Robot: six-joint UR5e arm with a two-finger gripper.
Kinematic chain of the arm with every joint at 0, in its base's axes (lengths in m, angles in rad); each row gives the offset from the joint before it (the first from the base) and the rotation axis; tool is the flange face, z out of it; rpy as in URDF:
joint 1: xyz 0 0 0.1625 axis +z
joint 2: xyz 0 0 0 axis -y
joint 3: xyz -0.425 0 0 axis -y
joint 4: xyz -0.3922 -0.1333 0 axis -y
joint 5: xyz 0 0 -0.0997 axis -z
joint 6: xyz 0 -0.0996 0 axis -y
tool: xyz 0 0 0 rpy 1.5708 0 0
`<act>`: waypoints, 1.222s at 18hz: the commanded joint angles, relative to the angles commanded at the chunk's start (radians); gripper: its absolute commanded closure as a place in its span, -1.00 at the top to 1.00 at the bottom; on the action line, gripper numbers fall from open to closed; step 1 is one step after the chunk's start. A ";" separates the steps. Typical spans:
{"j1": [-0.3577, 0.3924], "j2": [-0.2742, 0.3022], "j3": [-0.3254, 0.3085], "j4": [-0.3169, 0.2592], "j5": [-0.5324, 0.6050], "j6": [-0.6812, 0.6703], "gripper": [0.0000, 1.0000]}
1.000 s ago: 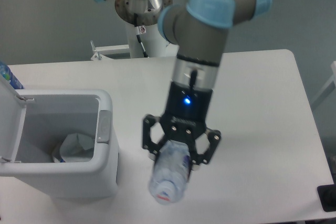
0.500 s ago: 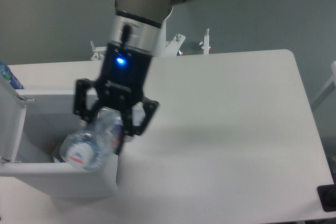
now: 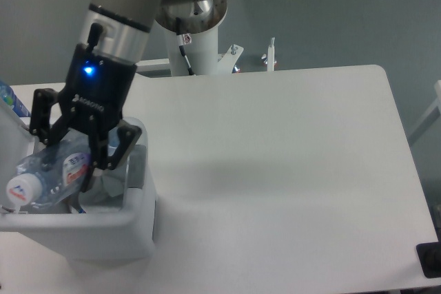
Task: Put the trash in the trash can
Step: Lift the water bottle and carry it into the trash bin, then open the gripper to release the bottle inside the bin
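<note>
The white-grey trash can (image 3: 131, 228) stands at the table's front left with its lid flipped open to the left. My gripper (image 3: 72, 155) hangs over the can's opening, shut on a crushed clear plastic bottle (image 3: 45, 178) with a blue-white label. The bottle lies tilted, its white-and-red cap end pointing down-left toward the can's front wall. A bit of white paper (image 3: 103, 185) shows inside the can beneath the fingers; most of the can's inside is hidden by the gripper and bottle.
A blue printed packet (image 3: 15, 101) peeks out at the left edge behind the can's lid. The robot's base column (image 3: 196, 39) rises at the table's back edge. A dark object (image 3: 431, 259) sits off the front right corner.
The arm has carried the bottle leftward from over the table's middle front to above the trash can's opening. The grip on the bottle has stayed shut.
</note>
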 joint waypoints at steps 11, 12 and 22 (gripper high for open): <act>-0.017 0.000 -0.078 0.000 0.000 0.000 0.44; -0.017 -0.002 -0.078 0.000 0.000 0.000 0.53; 0.003 0.012 -0.078 0.000 0.000 0.000 1.00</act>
